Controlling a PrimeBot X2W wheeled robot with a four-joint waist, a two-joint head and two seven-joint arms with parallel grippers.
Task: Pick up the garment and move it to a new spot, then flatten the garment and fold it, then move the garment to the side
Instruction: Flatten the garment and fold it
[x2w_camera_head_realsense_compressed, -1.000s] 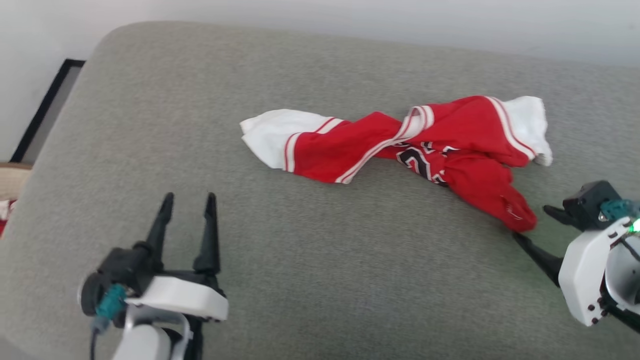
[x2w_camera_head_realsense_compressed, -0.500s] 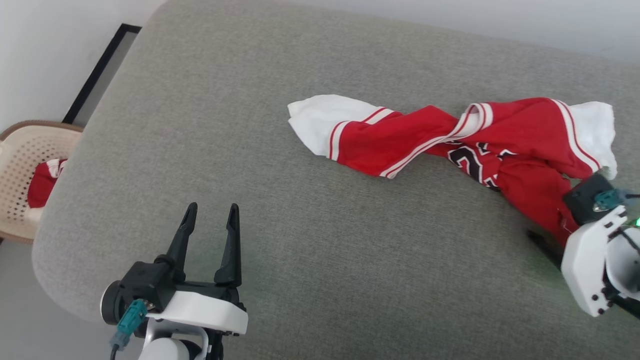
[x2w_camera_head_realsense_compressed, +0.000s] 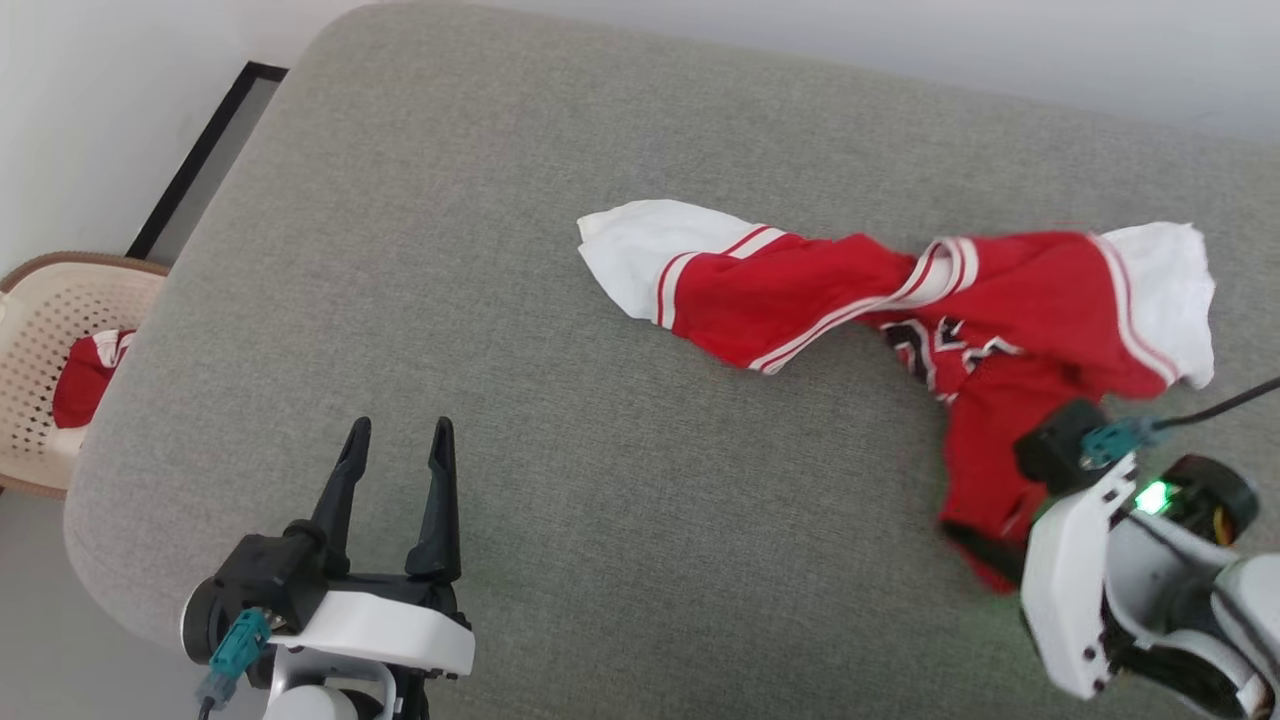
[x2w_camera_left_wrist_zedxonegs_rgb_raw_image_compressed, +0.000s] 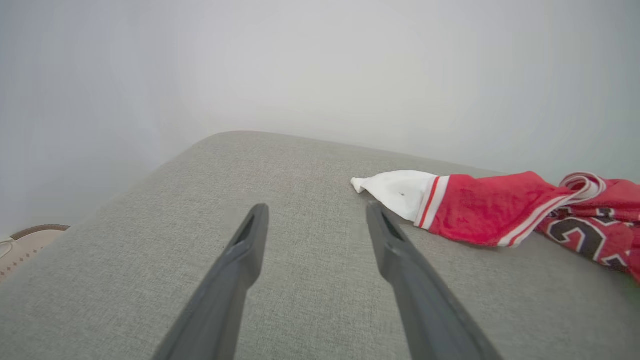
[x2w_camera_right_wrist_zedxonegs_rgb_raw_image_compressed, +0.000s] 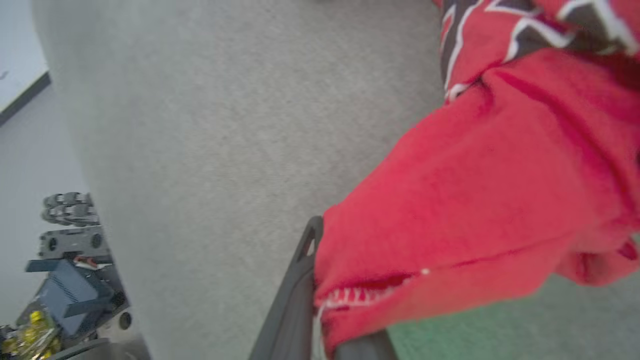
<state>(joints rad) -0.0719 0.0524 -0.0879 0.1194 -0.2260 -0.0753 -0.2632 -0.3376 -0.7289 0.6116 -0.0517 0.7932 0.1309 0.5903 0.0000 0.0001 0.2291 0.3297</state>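
Note:
The garment (x2w_camera_head_realsense_compressed: 800, 300), a red jersey with white sleeve ends and black numerals, lies twisted across the right half of the grey cushion (x2w_camera_head_realsense_compressed: 600, 520). My right gripper (x2w_camera_head_realsense_compressed: 985, 555) is shut on its near red hem, the fabric draped over the dark fingers. The right wrist view shows that hem (x2w_camera_right_wrist_zedxonegs_rgb_raw_image_compressed: 450, 225) bunched between the fingers of my right gripper (x2w_camera_right_wrist_zedxonegs_rgb_raw_image_compressed: 325, 310). My left gripper (x2w_camera_head_realsense_compressed: 400, 440) hovers open at the lower left, well apart from the garment. Between the spread fingers of the left gripper (x2w_camera_left_wrist_zedxonegs_rgb_raw_image_compressed: 317, 215) there is nothing, and the white sleeve (x2w_camera_left_wrist_zedxonegs_rgb_raw_image_compressed: 400, 192) lies just to their right.
A beige plastic basket (x2w_camera_head_realsense_compressed: 40, 330) holding a red cloth (x2w_camera_head_realsense_compressed: 85, 375) stands on the floor off the cushion's left edge. A black skirting strip runs along the foot of the wall. Equipment (x2w_camera_right_wrist_zedxonegs_rgb_raw_image_compressed: 70, 270) sits on the floor beside the cushion in the right wrist view.
My right gripper has shut on the garment's near red end and drawn it toward me, stretching that end. The head camera shifted. The left gripper stays open in place.

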